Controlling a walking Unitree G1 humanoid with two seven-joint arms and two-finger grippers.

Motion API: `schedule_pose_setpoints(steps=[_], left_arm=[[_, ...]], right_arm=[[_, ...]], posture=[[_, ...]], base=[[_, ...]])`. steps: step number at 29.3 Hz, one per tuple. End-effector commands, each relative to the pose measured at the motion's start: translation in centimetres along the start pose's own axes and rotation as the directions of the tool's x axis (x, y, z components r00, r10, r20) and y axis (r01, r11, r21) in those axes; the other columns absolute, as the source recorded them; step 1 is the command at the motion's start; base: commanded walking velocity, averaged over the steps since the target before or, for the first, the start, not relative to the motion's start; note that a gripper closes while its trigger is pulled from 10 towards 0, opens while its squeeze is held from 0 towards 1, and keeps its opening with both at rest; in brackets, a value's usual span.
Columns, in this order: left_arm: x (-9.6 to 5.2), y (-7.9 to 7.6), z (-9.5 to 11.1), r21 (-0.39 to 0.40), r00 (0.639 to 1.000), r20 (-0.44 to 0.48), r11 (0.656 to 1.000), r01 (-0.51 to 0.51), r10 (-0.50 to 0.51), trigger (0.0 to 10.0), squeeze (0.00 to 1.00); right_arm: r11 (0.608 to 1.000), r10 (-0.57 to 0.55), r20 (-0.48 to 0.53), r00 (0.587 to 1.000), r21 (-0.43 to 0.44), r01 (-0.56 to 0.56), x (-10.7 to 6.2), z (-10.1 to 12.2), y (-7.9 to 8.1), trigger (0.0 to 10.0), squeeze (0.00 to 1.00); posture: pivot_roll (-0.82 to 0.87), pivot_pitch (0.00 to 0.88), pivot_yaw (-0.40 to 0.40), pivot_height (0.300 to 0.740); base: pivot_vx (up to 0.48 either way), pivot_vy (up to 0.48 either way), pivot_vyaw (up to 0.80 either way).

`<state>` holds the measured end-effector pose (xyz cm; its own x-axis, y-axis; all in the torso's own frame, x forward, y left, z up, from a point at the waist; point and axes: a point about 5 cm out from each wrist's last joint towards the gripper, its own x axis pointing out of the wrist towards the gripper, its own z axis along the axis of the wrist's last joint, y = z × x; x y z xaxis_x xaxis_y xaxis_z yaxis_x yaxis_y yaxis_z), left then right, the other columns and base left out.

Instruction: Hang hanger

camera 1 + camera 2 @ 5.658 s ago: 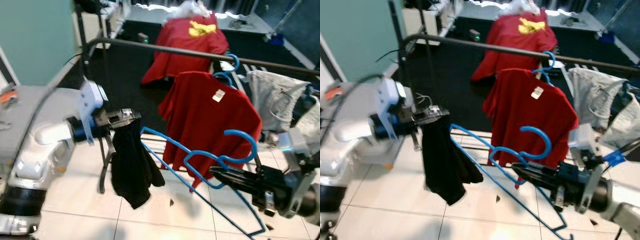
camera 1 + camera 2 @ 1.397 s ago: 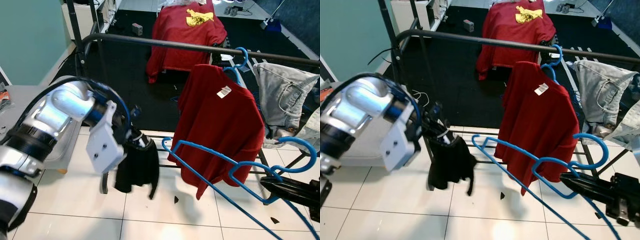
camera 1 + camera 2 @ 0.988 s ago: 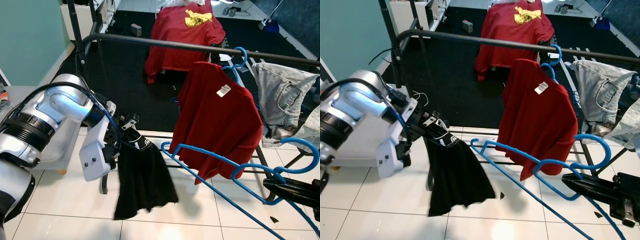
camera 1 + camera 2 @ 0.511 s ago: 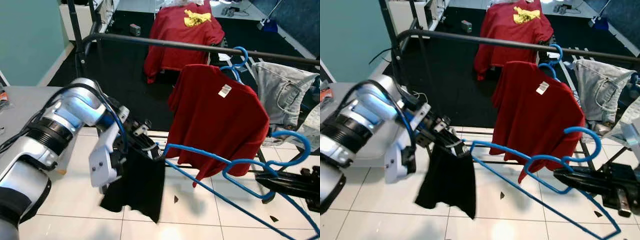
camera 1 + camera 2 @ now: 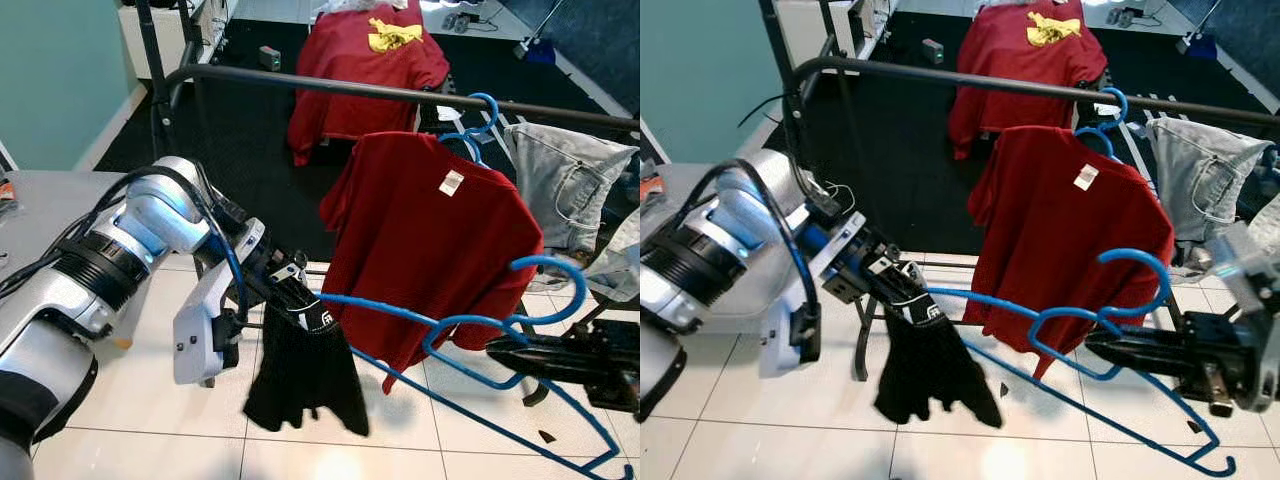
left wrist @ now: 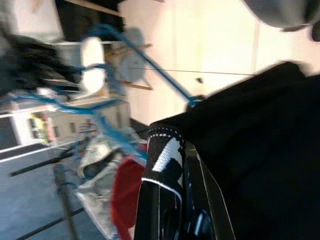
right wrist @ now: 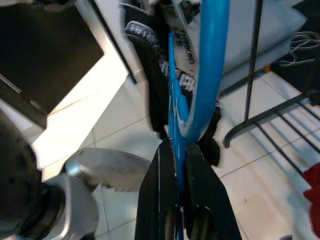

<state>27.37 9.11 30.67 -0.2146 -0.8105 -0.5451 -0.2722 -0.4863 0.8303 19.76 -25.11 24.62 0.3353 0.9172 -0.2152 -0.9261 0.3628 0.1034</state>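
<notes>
The blue hanger (image 5: pixel 470 345) is a thin, smooth plastic frame with a curled hook at one end and long straight bars, held in the air in front of the clothes rail (image 5: pixel 400 95), above the pale tiled floor (image 5: pixel 120 400). The right end effector (image 5: pixel 1105 350) has its two black fingers pressed together on the hanger's neck, just below the hook; the right wrist view shows the blue bar pinched between them. At the hanger's far tip hangs a black garment (image 5: pixel 305 375), soft and limp, with a waistband bearing white lettering. The left end effector (image 5: pixel 300 300) pinches that waistband right at the hanger's tip, its fingers closed on the cloth. Behind them, a red T-shirt (image 5: pixel 430 250) with a white neck label hangs from another blue hanger on the dark metal rail, beside pale denim jeans (image 5: pixel 565 185) hanging below it. A second red shirt (image 5: pixel 365 60) with a yellow print lies farther back.
</notes>
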Motion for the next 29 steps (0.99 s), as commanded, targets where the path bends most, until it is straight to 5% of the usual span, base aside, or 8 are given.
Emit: schedule_pose_setpoints(steps=[1, 6, 12, 15, 18, 20, 23, 29], left_arm=[[0.2, 1.0, 0.2, 0.023, 0.999, 0.025, 0.999, -0.045, 0.044, 10.0, 0.00], [0.3, 2.3, -0.1, 0.035, 0.993, 0.039, 0.993, -0.113, 0.111, 10.0, 0.00], [0.5, 3.5, -0.7, 0.059, 0.983, 0.048, 0.982, -0.181, 0.178, 10.0, 0.00], [0.5, 3.5, -0.7, 0.059, 0.982, 0.049, 0.981, -0.187, 0.184, 10.0, 0.00], [0.3, 3.6, -0.7, 0.055, 0.979, 0.044, 0.978, -0.202, 0.200, 10.0, 0.00], [0.2, 3.4, -0.9, 0.045, 0.978, 0.032, 0.977, -0.208, 0.207, 10.0, 0.00], [-0.3, 1.6, -1.7, -0.029, 0.978, -0.038, 0.978, -0.204, 0.203, 10.0, 0.00], [-0.2, -0.4, -1.7, -0.119, 0.980, -0.056, 0.973, -0.199, 0.193, 10.0, 0.00]], right_arm=[[1.000, -0.021, -0.003, 1.000, -0.019, 0.021, 0.7, -0.2, -0.3, 10.0, 0.00], [0.998, -0.051, 0.044, 0.998, -0.038, 0.053, 2.2, -0.1, -1.1, 10.0, 0.00], [0.995, -0.097, 0.154, 0.983, -0.012, 0.100, 7.2, -0.2, -3.2, 10.0, 0.00], [0.993, -0.114, 0.160, 0.981, -0.003, 0.115, 7.6, -0.4, -3.5, 10.0, 0.00], [0.972, -0.237, 0.199, 0.951, 0.053, 0.231, 9.2, -0.6, -5.3, 10.0, 0.00], [0.948, -0.318, 0.223, 0.921, 0.093, 0.305, 9.9, -0.5, -6.2, 10.0, 0.00], [0.885, -0.465, 0.345, 0.815, 0.221, 0.411, 10.4, 0.6, -7.8, 10.0, 0.00], [0.879, -0.475, 0.402, 0.783, 0.240, 0.411, 10.0, 1.5, -7.8, 10.0, 0.00]], posture=[[0.01, 0.166, -0.030, 0.740], [0.01, 0.167, -0.029, 0.740], [0.01, 0.163, -0.024, 0.740], [0.01, 0.163, -0.024, 0.740], [0.01, 0.160, -0.026, 0.740], [0.01, 0.159, -0.026, 0.740], [0.01, 0.159, -0.027, 0.740], [0.01, 0.160, -0.025, 0.740]], base=[[0.000, 0.000, 0.00], [0.000, 0.000, 0.00], [0.000, 0.000, 0.00], [0.000, 0.000, 0.00], [0.000, 0.000, 0.00], [0.000, 0.000, 0.00], [0.000, 0.000, 0.00], [0.000, 0.000, 0.00]])
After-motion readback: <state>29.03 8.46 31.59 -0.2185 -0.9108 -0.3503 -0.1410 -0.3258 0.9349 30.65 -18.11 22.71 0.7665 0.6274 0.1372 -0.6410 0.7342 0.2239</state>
